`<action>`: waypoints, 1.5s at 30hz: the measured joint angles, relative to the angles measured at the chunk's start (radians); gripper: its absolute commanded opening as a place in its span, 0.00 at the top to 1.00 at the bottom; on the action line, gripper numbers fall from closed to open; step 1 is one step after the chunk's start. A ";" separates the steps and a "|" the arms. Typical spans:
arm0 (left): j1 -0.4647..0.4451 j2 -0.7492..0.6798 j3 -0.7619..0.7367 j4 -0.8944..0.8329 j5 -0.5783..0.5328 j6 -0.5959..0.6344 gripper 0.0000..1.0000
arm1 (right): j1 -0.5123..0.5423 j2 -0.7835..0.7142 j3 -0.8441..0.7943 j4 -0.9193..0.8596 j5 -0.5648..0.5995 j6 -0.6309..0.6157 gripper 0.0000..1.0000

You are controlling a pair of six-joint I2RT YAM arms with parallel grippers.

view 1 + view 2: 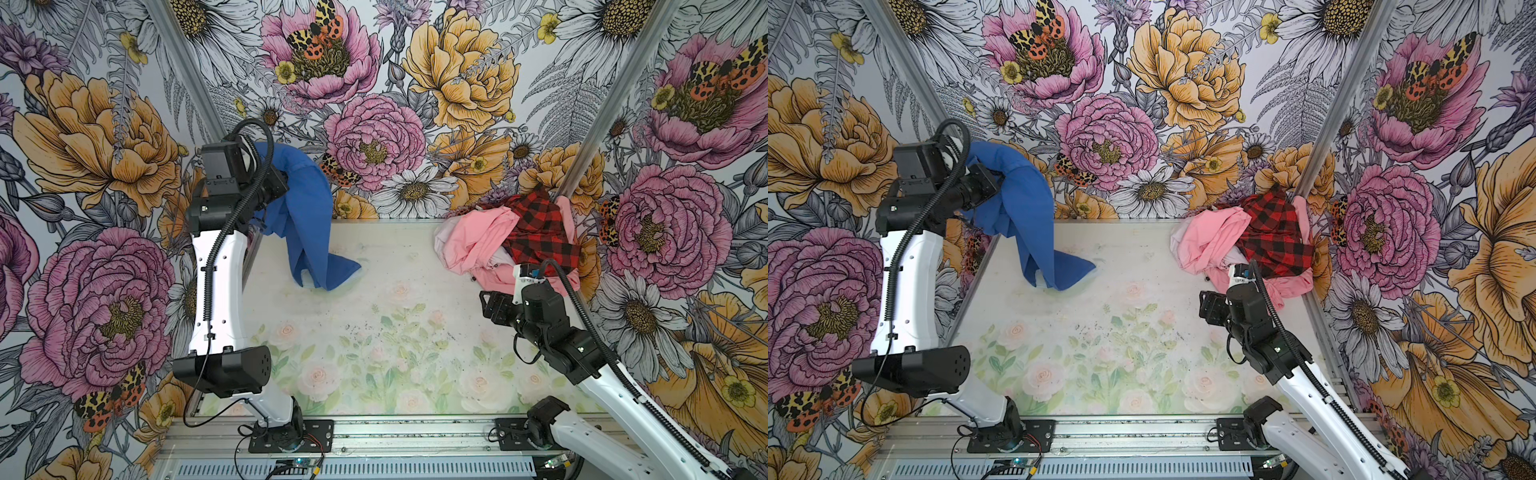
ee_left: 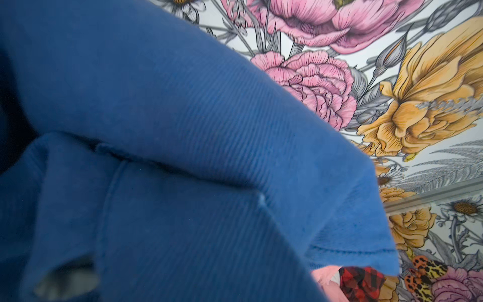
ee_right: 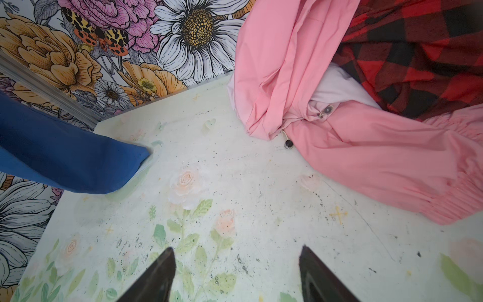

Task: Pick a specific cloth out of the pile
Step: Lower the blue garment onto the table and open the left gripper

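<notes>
Nearest to me, both arm bases sit on the metal rail (image 1: 374, 432) at the front edge of the table (image 1: 374, 332), which has a pale rose print and dark specks. In the right wrist view the right jaws stand released. Two dark fingertips (image 3: 162, 272) are spread wide over bare table with nothing between them. In both top views the right arm (image 1: 582, 353) reaches toward the far right corner. Its tip ends at the near edge of the pile (image 1: 519, 241), and I cannot tell whether it touches the fabric.

Further out, on the left half of the table, the lower end of the cloth (image 1: 303, 216) comes down onto the surface in a folded point. The cloth is plain royal blue and well apart from the pile, with bare table between them. From that point it climbs steeply to the wrist of the left arm (image 1: 216, 270), which is raised near the far left corner against the flowered wall (image 1: 415, 83).

The fabric hides the left jaws in every view. Blue twill with a stitched seam (image 2: 112, 209) almost fills the left wrist view. The cloth hangs from that wrist, so I read the left jaws as clenched on it.

Farthest right, the pile lies in the corner. It has pink garments (image 3: 366, 157) toward the table's middle and a red-and-black checked garment (image 3: 418, 52) heaped against the wall.
</notes>
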 measured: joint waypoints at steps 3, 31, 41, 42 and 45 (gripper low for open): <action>-0.087 0.007 -0.040 0.003 -0.042 0.027 1.00 | 0.000 -0.001 0.000 0.000 0.000 0.000 0.25; -0.080 -0.162 -0.813 0.298 -0.125 -0.141 1.00 | 0.000 -0.006 -0.048 0.052 -0.019 0.001 0.25; -0.176 0.005 -0.784 0.299 -0.334 -0.026 1.00 | -0.002 -0.025 -0.070 0.052 -0.019 0.001 0.25; -0.185 0.024 -0.776 0.294 -0.352 -0.010 1.00 | -0.002 -0.024 -0.070 0.052 -0.019 0.001 0.25; -0.220 0.104 -0.739 0.280 -0.394 0.048 1.00 | -0.002 -0.012 -0.070 0.052 -0.019 0.001 0.25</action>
